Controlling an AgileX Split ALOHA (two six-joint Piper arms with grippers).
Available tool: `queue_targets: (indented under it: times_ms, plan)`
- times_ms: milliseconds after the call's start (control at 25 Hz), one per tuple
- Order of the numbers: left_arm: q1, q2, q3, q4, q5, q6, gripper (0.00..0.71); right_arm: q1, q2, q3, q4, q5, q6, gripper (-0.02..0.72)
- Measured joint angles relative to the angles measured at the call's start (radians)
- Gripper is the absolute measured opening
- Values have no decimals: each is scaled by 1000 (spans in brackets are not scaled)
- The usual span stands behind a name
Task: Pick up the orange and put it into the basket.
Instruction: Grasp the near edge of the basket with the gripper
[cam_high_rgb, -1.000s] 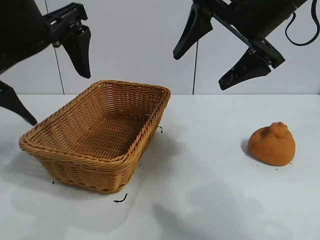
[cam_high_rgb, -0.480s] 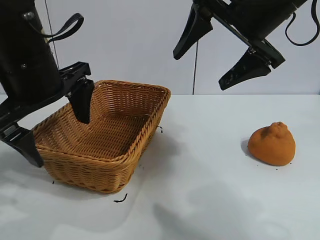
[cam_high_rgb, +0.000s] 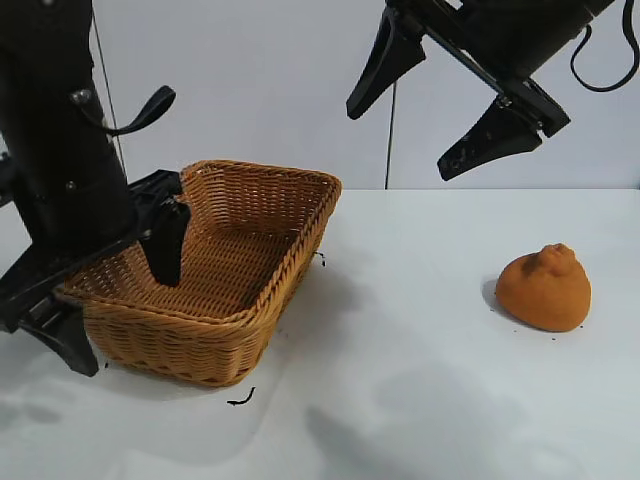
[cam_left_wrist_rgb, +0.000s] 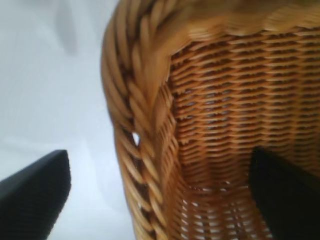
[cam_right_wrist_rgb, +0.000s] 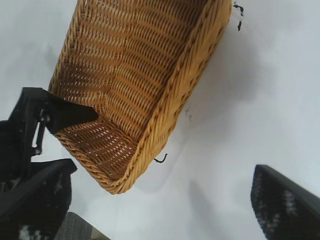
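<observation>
The orange (cam_high_rgb: 544, 288) — dull, lumpy, knobby-topped — sits on the white surface (cam_high_rgb: 420, 380), well right of the basket (cam_high_rgb: 230, 330). Left tool (cam_high_rgb: 115, 290), fingers apart, straddles the basket's rim; right tool (cam_high_rgb: 430, 105) hangs spread above.

A robotics lab test bench: a bare white table (cam_high_rgb: 430, 400) set against plain pale wall panels (cam_high_rgb: 270, 90), with two black robot arms mounted over it and no household furnishings around.
</observation>
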Motion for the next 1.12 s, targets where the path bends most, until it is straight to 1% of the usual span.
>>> queue_targets:
  times_ms: [240, 520, 640, 840, 880, 960, 1120]
  plan:
    - [0, 39, 15, -12, -99, 24, 692, 0, 0, 0, 0, 0, 0, 696]
    - [0, 42, 20, -25, -102, 28, 678, 0, 0, 0, 0, 0, 0, 696]
    - [0, 42, 20, -25, -100, 28, 638, 0, 0, 0, 0, 0, 0, 696]
    - [0, 42, 20, -25, -100, 28, 496, 0, 0, 0, 0, 0, 0, 696]
    - [0, 42, 20, -25, -100, 28, 456, 0, 0, 0, 0, 1, 0, 696]
    - [0, 42, 20, -25, -100, 27, 398, 0, 0, 0, 0, 1, 0, 696]
    - [0, 42, 20, -25, -91, 24, 234, 0, 0, 0, 0, 1, 0, 696]
